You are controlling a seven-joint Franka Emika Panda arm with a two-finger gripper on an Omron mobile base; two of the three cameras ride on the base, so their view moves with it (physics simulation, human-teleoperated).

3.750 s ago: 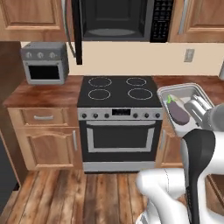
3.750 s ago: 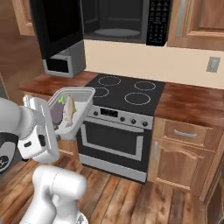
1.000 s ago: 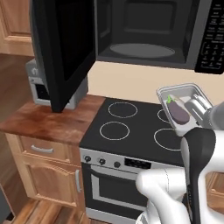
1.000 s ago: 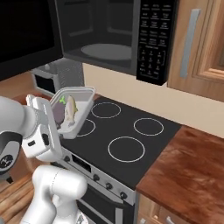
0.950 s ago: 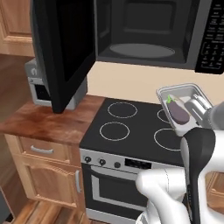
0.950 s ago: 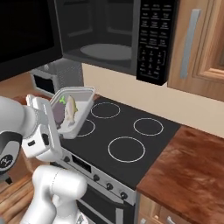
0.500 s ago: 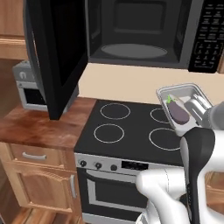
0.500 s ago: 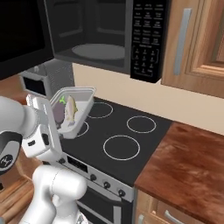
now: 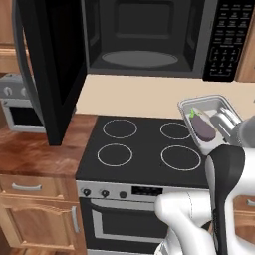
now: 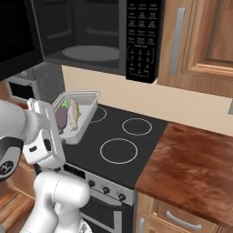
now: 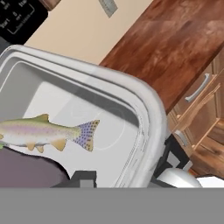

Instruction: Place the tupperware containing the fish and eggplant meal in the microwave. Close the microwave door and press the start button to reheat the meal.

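Clear-grey tupperware (image 10: pixel 83 110) holds eggplant (image 9: pixel 202 128) and fish (image 11: pixel 43 131).

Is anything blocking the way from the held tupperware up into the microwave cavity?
Nothing visible does. The microwave door is swung open to the left, the cavity's turntable lies bare, and the tupperware hangs above the stove, below the opening.
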